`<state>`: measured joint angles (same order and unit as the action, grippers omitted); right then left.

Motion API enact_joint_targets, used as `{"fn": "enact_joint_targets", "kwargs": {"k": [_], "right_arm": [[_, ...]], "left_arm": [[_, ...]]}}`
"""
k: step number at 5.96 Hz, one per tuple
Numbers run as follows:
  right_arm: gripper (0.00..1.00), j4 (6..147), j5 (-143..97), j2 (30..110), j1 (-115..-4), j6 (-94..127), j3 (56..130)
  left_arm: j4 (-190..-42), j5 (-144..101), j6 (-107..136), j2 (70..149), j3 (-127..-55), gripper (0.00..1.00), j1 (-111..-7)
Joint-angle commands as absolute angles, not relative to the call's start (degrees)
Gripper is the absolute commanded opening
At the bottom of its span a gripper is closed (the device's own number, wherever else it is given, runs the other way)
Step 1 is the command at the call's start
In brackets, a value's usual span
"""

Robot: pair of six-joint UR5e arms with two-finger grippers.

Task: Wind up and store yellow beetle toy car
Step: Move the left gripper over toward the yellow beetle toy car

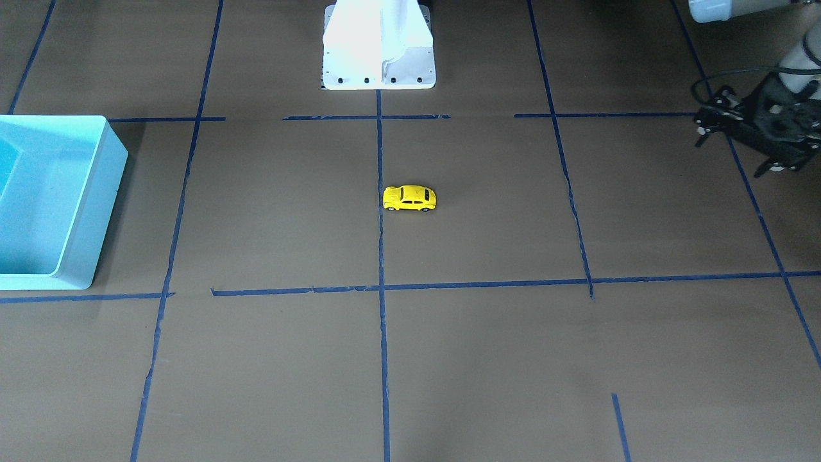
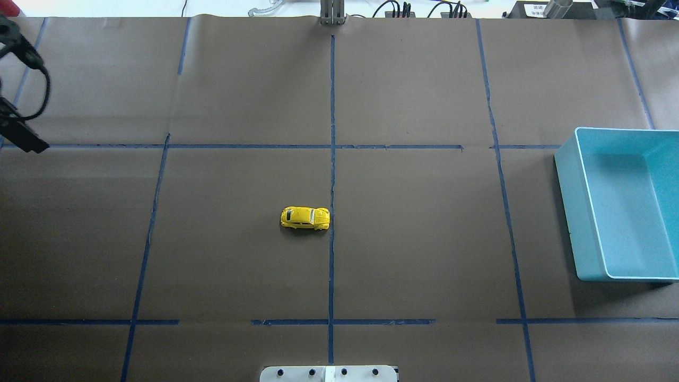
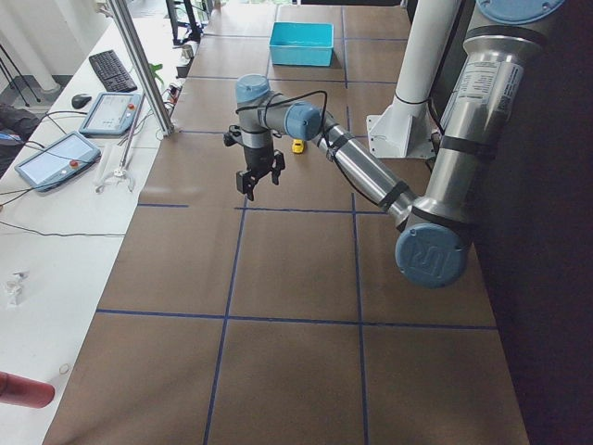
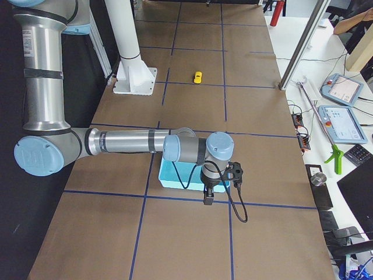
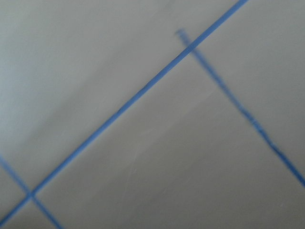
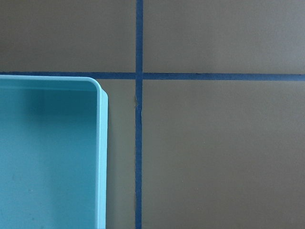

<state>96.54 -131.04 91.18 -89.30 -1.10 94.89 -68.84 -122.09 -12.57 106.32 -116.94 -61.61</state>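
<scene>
One turquoise bin [image 6: 101, 157] and one yellow beetle toy car [image 1: 409, 198] were seen well apart; left gripper [image 1: 737, 151] was held spread, empty; right gripper [image 4: 208, 198] was empty, whether spread or closed could not be judged

The tiny bright yellow rounded beetle-shaped toy car [image 2: 305, 218] stands upright on its black wheels mid-table, lying crosswise, just left of the centre tape line.
</scene>
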Motion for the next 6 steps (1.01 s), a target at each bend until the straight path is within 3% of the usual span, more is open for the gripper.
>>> {"fn": "enact_joint_targets", "kwargs": {"k": [1, 4, 6], "right_arm": [[1.00, 96.6, -131.0, 91.2, -89.3, -1.1, 94.8], [1.00, 96.6, -131.0, 91.2, -89.3, -1.1, 94.8], [1.00, 96.6, -131.0, 91.2, -89.2, -1.0, 94.7]], "left_arm": [[-68.6, -116.3, -12.7, 113.7, -117.0, 1.00, -50.2], [-69.5, -110.7, -15.0, 116.2, -118.8, 1.00, -37.0], [-70.9, -107.6, -26.5, 121.0, -114.5, 1.00, -29.7]]}}
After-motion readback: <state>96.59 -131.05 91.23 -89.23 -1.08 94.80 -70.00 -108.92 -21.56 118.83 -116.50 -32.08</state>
